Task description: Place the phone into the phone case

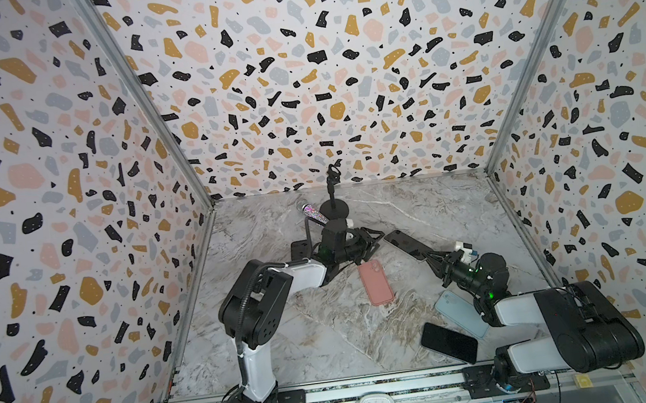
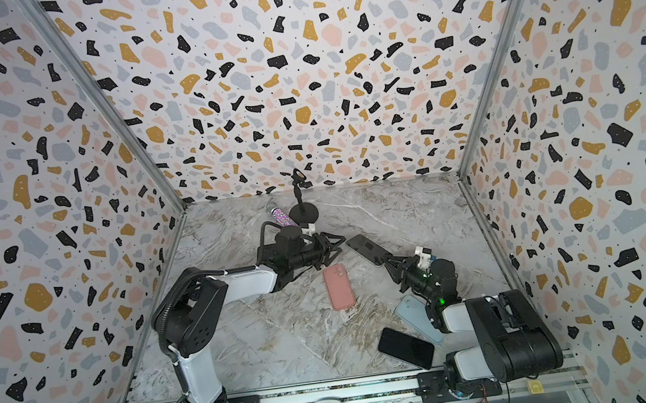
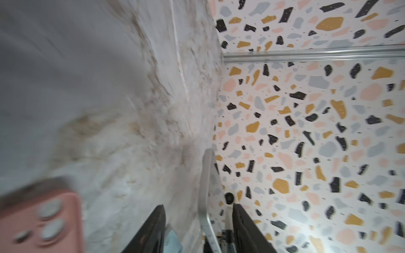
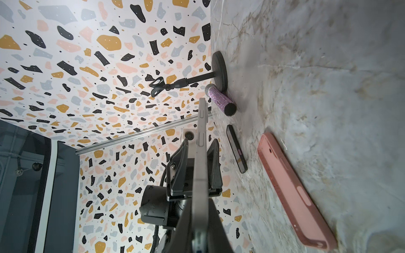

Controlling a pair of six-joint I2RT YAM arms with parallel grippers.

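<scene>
In both top views the right gripper point(image 1: 428, 257) is clamped on one end of the phone point(image 1: 402, 243), holding it off the table point(image 1: 288, 340), towards the back, right of centre. The left gripper point(image 1: 374, 240) is at the phone's other end. The pink case point(image 1: 376, 284) lies flat just in front of both, with nothing gripping it. A blue case point(image 1: 458, 313) and a black phone point(image 1: 449, 342) lie near the right arm's base. A stand point(image 1: 334, 205) and a glitter mic point(image 1: 312, 214) sit at the back.

In the left wrist view, the left gripper's fingers point(image 3: 153, 227) stand apart on either side of the phone's silver edge point(image 3: 206, 186), and a gap shows on each side. The pink case point(image 3: 39, 219) is blurred in the corner.

In the right wrist view, the phone point(image 4: 200, 153) runs edge-on out of the right gripper's point(image 4: 200, 210) closed jaws. The left gripper point(image 4: 197, 151) straddles its far end, jaws spread. The pink case point(image 4: 293, 192) rests on the marble, apart from the phone.
</scene>
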